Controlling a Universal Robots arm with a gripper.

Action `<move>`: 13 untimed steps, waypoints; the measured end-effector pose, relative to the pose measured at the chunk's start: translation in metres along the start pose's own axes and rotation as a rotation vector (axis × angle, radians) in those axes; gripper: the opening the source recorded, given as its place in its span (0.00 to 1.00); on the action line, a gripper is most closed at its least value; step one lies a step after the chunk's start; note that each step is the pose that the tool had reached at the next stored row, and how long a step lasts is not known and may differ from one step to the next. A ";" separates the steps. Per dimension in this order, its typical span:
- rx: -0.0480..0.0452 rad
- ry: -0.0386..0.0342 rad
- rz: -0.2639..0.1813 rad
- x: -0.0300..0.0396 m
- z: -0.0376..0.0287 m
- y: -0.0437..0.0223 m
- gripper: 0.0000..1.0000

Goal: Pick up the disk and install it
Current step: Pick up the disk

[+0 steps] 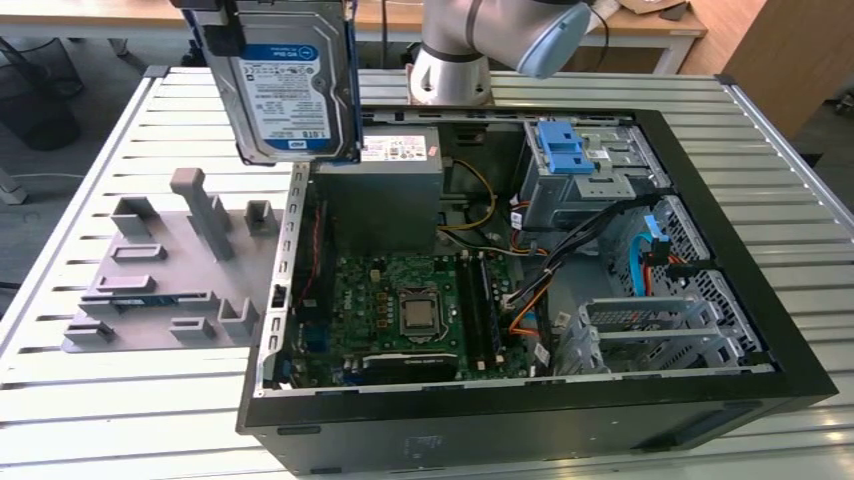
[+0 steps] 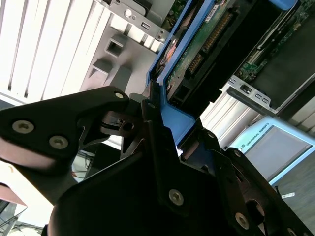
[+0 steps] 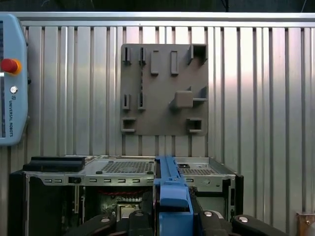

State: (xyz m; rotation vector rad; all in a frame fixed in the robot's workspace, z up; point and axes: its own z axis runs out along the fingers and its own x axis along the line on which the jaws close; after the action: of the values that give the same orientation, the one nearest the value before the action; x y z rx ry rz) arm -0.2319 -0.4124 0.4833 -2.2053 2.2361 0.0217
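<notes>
Disk (image 1: 294, 85): upright, gripper (image 3: 172, 209) clamped on its blue carrier frame. Exterior view: white-and-blue label face. Second wrist view: green circuit-board side. Open computer case (image 1: 694, 390) beneath gripper.

A long ribbed table of pale silver metal slats (image 1: 107, 420) is carrying the whole scene, with its grooves running across the exterior view. In the first wrist view those slats (image 3: 74, 98) are lining up in straight parallel bands. Behind the table, a light wooden desktop on a white frame (image 1: 107, 12) is stretching along the far edge, and a dark bin-like shape (image 1: 34, 100) is sitting below it at the exterior view's left. Dull grey floor (image 1: 34, 250) is showing beside the table there. Over at the exterior view's right, a brown wooden panel (image 1: 787, 50) is rising. Light is glaring bright white off the slats (image 2: 39, 44) in the second wrist view.
</notes>
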 end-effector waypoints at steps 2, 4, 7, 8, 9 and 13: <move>-0.0001 0.0000 0.000 0.0009 -0.0001 -0.0027 0.36; -0.0001 0.0000 0.000 0.0018 -0.0001 -0.0053 0.36; 0.0000 0.0000 0.000 0.0030 -0.0001 -0.0091 0.36; -0.0001 0.0000 0.000 0.0034 -0.0001 -0.0102 0.36; -0.0001 0.0001 0.000 0.0038 -0.0002 -0.0113 0.36; -0.0001 0.0000 0.000 0.0047 -0.0002 -0.0139 0.36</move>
State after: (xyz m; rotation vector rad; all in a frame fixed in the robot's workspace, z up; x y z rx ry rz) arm -0.2181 -0.4172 0.4834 -2.2054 2.2361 0.0218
